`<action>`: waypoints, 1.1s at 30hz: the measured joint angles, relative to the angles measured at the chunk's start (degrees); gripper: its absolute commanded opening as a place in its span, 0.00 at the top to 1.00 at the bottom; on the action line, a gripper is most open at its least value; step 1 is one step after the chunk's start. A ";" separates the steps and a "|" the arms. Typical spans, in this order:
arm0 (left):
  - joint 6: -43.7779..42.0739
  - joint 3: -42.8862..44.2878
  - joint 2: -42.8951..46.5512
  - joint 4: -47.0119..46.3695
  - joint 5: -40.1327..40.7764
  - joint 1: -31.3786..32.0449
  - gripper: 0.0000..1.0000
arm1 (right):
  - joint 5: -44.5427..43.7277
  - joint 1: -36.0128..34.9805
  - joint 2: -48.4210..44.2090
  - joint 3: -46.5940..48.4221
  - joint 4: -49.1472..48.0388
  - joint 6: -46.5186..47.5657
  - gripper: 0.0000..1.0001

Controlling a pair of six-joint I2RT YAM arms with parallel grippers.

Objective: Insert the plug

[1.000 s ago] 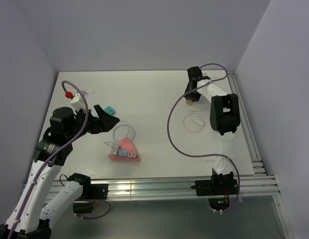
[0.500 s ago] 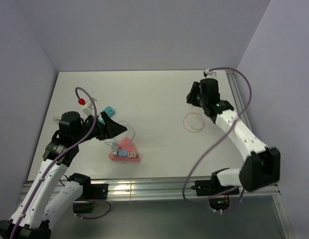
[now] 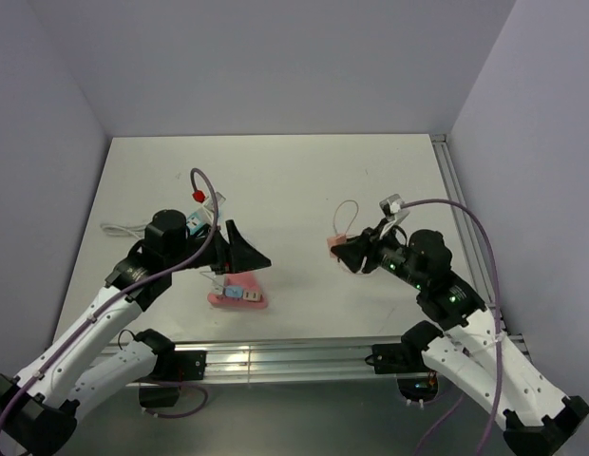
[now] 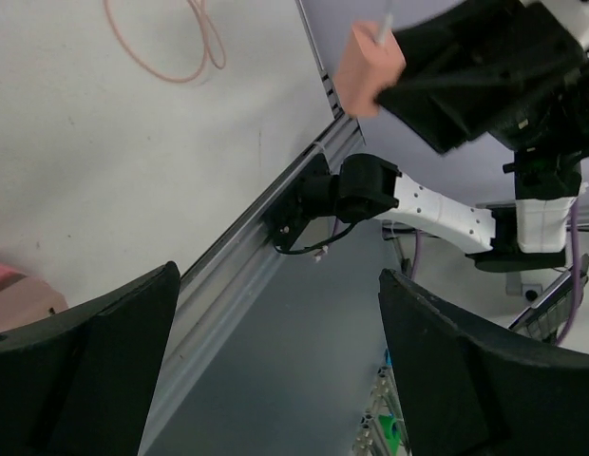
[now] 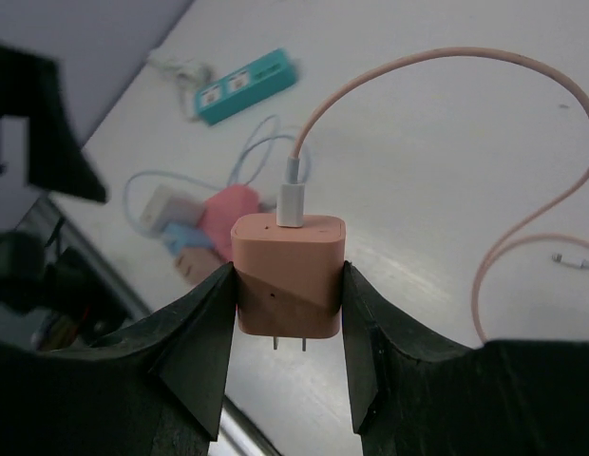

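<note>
The white table (image 3: 275,171) carries a pink triangular socket block (image 3: 239,294) in its near-left part, with a teal power strip (image 5: 249,85) farther left. The left gripper (image 3: 252,255) hangs just beyond the block, its jaws spread wide with nothing between them. The right gripper (image 5: 290,285), right of centre and above the table, is clamped on the pink plug (image 5: 288,275), whose prongs are exposed. A pink cable (image 5: 522,85) runs from the plug's opposite end.

top view high, down onto table (image 3: 294,180), left wrist facing plug (image 4: 368,68) well ahead, right wrist close on same plug between its fingers (image 5: 195,351)
</note>
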State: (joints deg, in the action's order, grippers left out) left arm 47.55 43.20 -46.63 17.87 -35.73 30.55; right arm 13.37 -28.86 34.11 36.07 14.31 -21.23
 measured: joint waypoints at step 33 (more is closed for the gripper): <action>21.92 -7.56 8.70 -0.15 8.76 13.44 0.07 | 2.49 -34.12 15.69 3.78 -4.79 6.51 1.00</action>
State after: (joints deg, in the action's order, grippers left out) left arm 69.47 35.64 -37.93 17.72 -26.96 43.99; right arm 15.86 -62.98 49.80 39.86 9.52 -14.72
